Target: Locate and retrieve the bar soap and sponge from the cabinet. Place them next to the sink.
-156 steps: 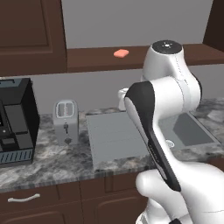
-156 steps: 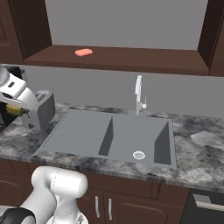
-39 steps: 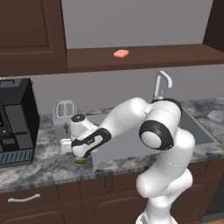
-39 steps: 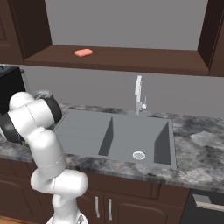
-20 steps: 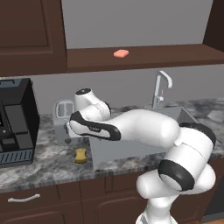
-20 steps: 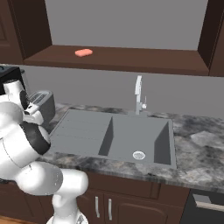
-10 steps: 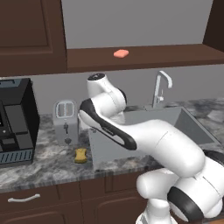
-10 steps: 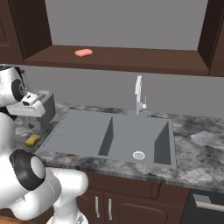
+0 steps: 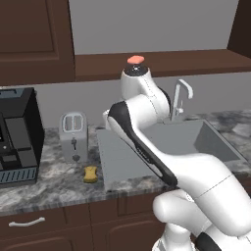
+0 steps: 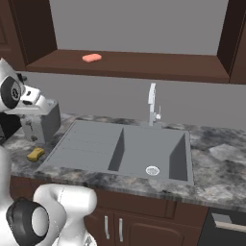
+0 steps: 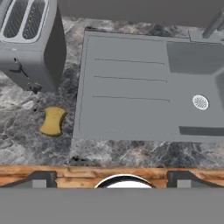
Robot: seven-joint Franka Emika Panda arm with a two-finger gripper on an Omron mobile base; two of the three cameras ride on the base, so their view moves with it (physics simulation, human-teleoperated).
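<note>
The sponge [image 9: 90, 173] lies on the worktop [image 9: 54, 184] just beside the sink [image 9: 127, 164], so half looks done. The soap [image 9: 136, 60] sits on the cabinet [image 9: 196, 61] shelf, unfetched. The fingers [image 11: 111, 177] stand apart, empty.

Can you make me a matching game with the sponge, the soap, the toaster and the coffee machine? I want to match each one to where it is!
Things:
1. sponge
2. bar soap
3. toaster
4. coffee machine

Places:
A. up on the brown cabinet shelf
B. far end of the counter, beyond the toaster from the sink
C. on the counter in front of the toaster
D. standing between coffee machine and sink

Pairs: 1-C, 2-A, 3-D, 4-B
</note>
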